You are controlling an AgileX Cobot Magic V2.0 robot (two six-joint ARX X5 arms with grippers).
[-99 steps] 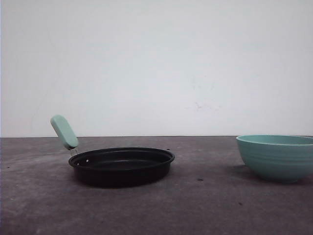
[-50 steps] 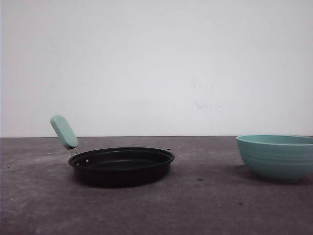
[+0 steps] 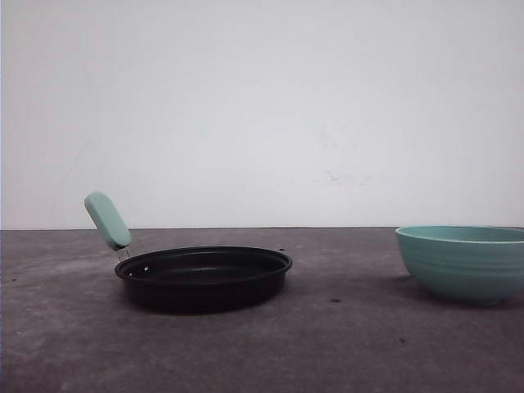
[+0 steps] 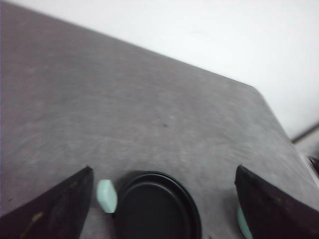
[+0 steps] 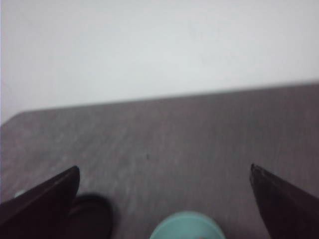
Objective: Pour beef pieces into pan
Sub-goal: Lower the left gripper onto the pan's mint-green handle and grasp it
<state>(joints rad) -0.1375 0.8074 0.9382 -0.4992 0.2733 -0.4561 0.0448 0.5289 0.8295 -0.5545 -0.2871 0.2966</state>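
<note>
Nothing has moved on the table since before. Beef pieces I cannot see; probably inside the teal bowl (image 3: 463, 262), right of the empty pan (image 3: 205, 277). My left gripper (image 4: 162, 199) and right gripper (image 5: 164, 199) hang wide open above, ready to approach.

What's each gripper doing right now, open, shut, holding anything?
Left gripper: open, jaws wide apart, holding nothing, above the pan.
Right gripper: open, jaws wide apart, holding nothing, above the bowl.

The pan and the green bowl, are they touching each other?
Apart. The front view shows bare table between the pan on the left and the bowl at the right edge.
</note>
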